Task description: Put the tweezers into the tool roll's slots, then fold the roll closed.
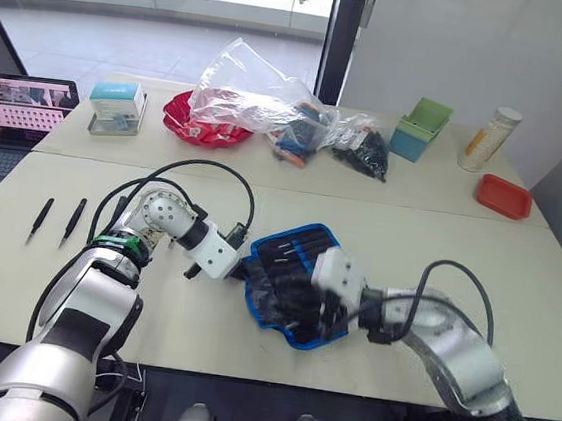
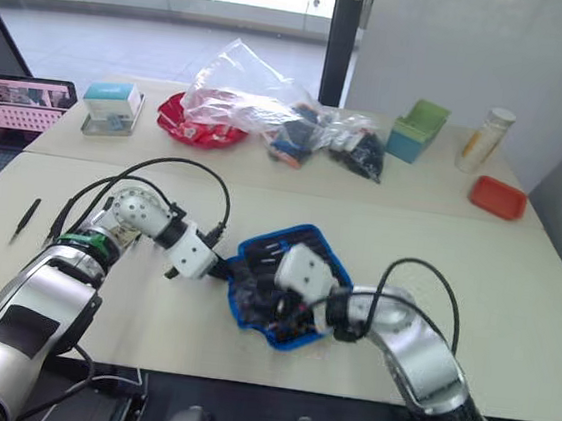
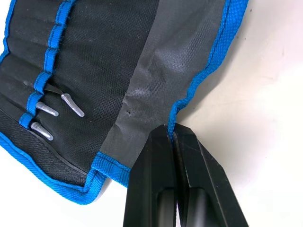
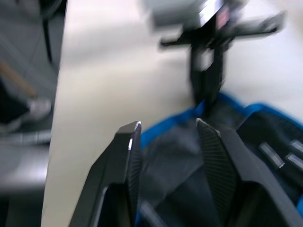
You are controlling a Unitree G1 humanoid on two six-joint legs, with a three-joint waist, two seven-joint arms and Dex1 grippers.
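No lettering, number, brand or sign can be read on anything here. The open laptop screen (image 1: 26, 103), far beyond the left gripper (image 1: 240, 267), shows pink and dark blocks too small to read. The white-and-teal cardboard box (image 1: 117, 101) bears no legible print.

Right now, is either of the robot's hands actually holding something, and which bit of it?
The left gripper pinches the tool roll by its blue-bound edge. The right gripper is open over the roll, gripping nothing.
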